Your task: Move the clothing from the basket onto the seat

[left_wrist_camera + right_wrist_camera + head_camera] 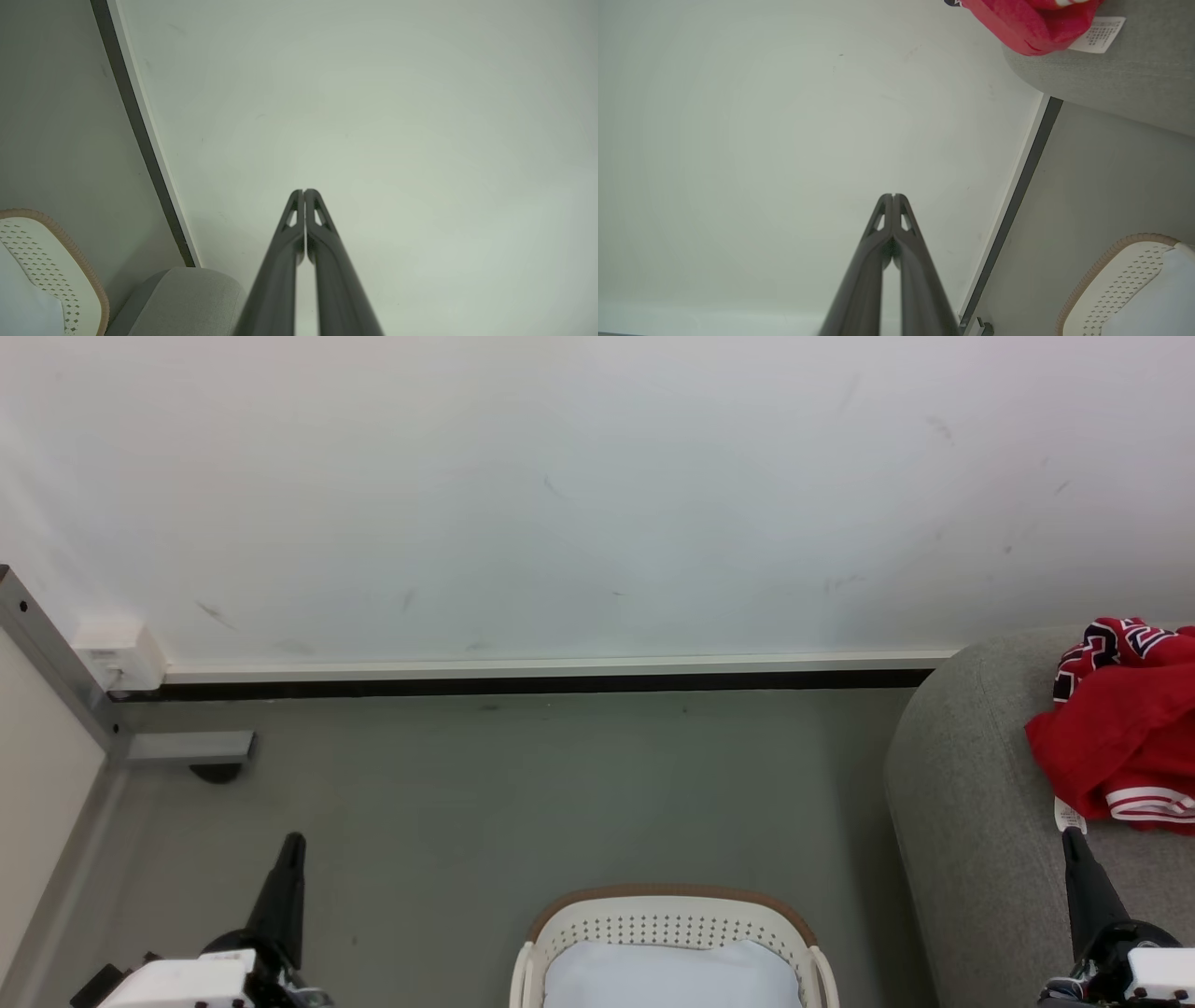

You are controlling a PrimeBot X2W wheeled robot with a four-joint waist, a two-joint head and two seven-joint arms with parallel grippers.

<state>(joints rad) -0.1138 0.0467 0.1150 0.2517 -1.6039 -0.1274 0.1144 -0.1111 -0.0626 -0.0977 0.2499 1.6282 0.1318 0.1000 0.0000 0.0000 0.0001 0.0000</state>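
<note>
Two grippers are seen pressed shut with nothing pinched between the fingers. The left gripper (292,845) is held high over the floor (523,784), well apart from the basket (672,897); the right gripper (1072,840) is held over the rounded arm of the seat (971,821), its tip just below the tag (1069,816) in the head view; in the right wrist view the tag is set well off to one side, so no contact is judged. Both arms are posed alike, fingers aimed forward at the wall (597,495).

The clothing (1125,737) is bunched on top of the seat's arm, near its edge; only the pale sheet (672,975) is seen in the basket. The transfer is therefore judged done, with the release already made. Little is called for next beyond keeping the right gripper clear of the tag, so that the clothing is not dragged off the edge.
</note>
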